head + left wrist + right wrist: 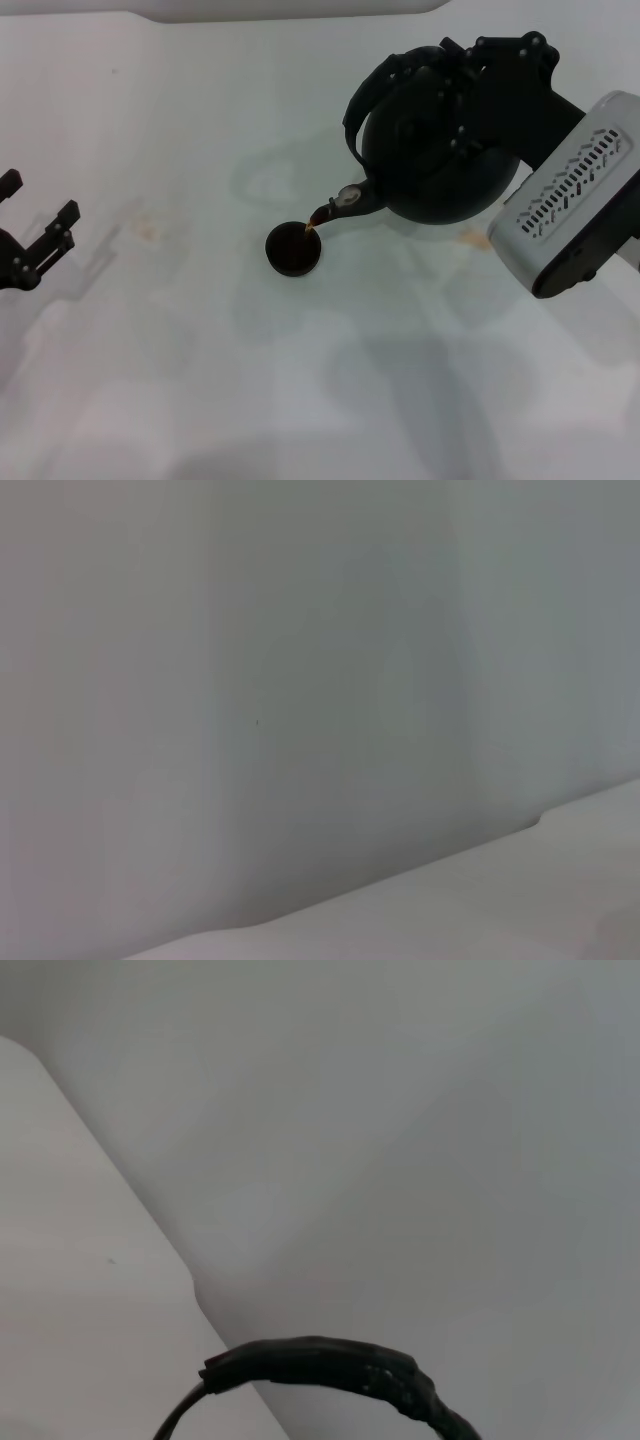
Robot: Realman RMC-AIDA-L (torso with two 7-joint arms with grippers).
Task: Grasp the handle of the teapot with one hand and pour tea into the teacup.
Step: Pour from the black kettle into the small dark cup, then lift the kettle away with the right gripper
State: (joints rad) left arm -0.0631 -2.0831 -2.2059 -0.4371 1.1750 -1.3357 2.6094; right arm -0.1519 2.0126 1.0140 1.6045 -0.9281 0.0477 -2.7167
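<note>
One white table (200, 350) carried everything. The teapot (440, 170) hung tilted just right of the teacup (293, 249), its spout streaming tea in; the right gripper (455, 75) clamped the handle (385, 80). Far left of the teacup, the left gripper (30, 235) sat parked, fingers apart.

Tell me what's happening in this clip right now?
The right gripper holds the teapot by its handle and has it tipped toward the robot's left. A thin brown stream runs from the spout into the teacup, which sits on the white table and already holds dark tea. The left gripper is off at the table's left edge, away from both, fingers open.
</note>
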